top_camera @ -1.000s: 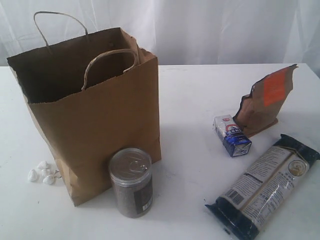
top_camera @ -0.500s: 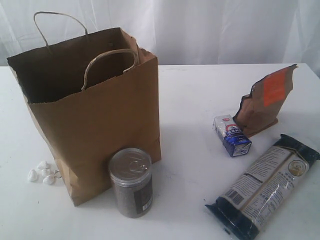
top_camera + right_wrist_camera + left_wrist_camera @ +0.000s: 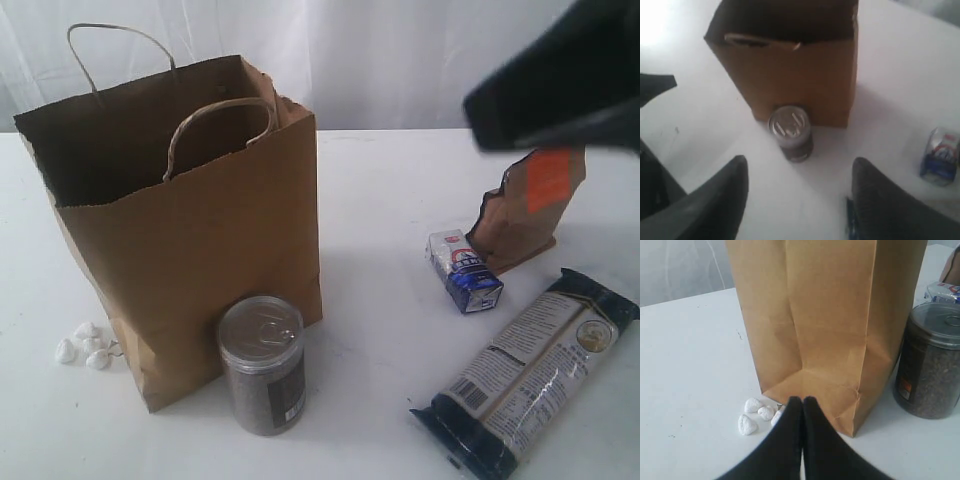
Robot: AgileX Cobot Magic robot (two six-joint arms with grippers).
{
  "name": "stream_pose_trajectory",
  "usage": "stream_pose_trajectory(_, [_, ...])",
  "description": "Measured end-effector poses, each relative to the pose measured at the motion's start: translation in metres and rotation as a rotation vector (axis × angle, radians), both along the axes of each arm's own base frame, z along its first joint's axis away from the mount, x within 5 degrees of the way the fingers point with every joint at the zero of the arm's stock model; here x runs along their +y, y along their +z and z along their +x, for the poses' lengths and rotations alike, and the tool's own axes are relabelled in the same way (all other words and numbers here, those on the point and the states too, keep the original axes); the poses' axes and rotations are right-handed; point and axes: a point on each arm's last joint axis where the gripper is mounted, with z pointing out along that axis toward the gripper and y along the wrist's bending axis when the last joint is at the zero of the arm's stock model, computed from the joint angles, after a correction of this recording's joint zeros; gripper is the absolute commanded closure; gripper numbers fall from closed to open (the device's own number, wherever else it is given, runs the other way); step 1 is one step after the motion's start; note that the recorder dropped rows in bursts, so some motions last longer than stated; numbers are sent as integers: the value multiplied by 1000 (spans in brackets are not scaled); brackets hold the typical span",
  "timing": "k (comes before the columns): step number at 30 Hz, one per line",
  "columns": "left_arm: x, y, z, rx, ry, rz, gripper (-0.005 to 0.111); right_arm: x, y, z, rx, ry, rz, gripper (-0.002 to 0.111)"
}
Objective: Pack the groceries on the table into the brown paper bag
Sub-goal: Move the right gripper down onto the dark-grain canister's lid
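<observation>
The brown paper bag (image 3: 190, 220) stands upright and open on the left of the table (image 3: 400, 180). A silver pull-tab can (image 3: 262, 365) stands against its front corner. To the right are a small blue-white carton (image 3: 464, 271), a brown orange-labelled pouch (image 3: 525, 205) and a long dark-blue packet (image 3: 525, 370). My right arm (image 3: 560, 85) is a dark blur above the pouch. My right gripper (image 3: 800, 162) is open and empty, high over the table, with the can (image 3: 791, 131) and bag (image 3: 790, 75) beyond it. My left gripper (image 3: 802, 400) is shut and empty, clear of the bag.
Several small white pebbles (image 3: 85, 343) lie on the table at the bag's left foot, some way beyond my left fingertips (image 3: 794, 405). A white curtain hangs behind the table. The packet reaches close to the front right table edge.
My right arm has swung into the exterior view at the top right, above the pouch. The bag and the groceries have not moved.
</observation>
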Motion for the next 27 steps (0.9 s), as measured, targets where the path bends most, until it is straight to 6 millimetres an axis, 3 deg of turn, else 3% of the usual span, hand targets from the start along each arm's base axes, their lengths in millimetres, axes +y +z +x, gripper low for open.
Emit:
stream_pose_trajectory(2, [0, 0, 0, 0, 0, 0, 107, 8, -21, 2, 75, 17, 0, 35])
stream_pose_trajectory(3, [0, 0, 0, 0, 0, 0, 107, 19, -43, 6, 136, 50, 9, 35])
stream_pose_trajectory(7, [0, 0, 0, 0, 0, 0, 107, 52, -95, 26, 228, 166, -1, 35])
stream_pose_trajectory(16, [0, 0, 0, 0, 0, 0, 107, 108, -178, 85, 254, 277, -173, 22])
stream_pose_trajectory(20, [0, 0, 0, 0, 0, 0, 107, 120, -205, 102, 230, 278, -209, 22])
stream_pose_trajectory(27, [0, 0, 0, 0, 0, 0, 107, 127, -221, 113, 209, 259, -221, 22])
